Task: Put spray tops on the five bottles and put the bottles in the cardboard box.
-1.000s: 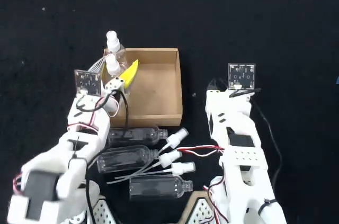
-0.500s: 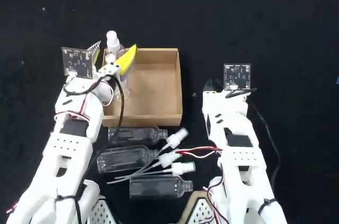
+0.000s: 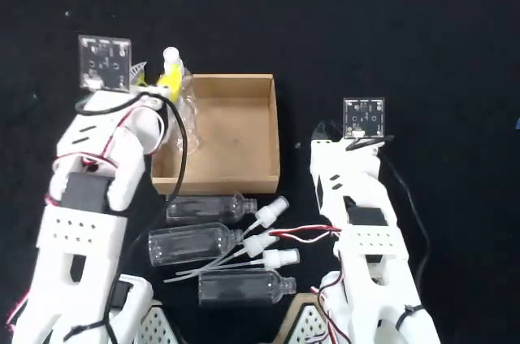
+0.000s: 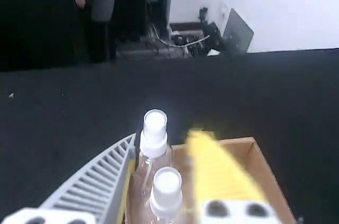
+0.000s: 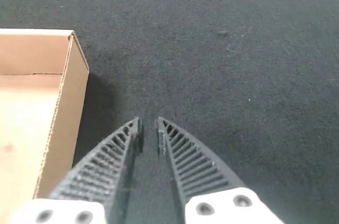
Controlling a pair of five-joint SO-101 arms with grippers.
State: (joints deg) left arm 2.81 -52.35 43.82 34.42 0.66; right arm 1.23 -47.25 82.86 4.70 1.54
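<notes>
At the far left corner of the cardboard box (image 3: pixel 275 132), the left gripper (image 4: pixel 164 139) is partly open above a capped bottle (image 4: pixel 167 184), holding nothing. Its grey ribbed finger (image 4: pixel 100 181) lies on one side of the empty gap and its yellow finger (image 4: pixel 214 176) on the other. The bottle stands upright with its white spray top on, and in the high view its body sits just inside the box's left wall. A second capped bottle (image 4: pixel 155 126) stands upright just beyond it at the same corner; I cannot tell whether its base is inside the wall.

To the right of the box, the right gripper (image 5: pixel 148 126) hangs over the black table (image 3: pixel 406 51). Its two dark fingers are drawn almost together and hold nothing.

Near the front of the box, three open bottles (image 3: pixel 207 207) lie on their sides in a stack-like row, necks pointing right. Three loose spray tops (image 3: pixel 260 242) lie just beside those necks, their thin tubes trailing leftward across the cloth. A red and white cable (image 3: pixel 305 230) from the right arm reaches toward them.
</notes>
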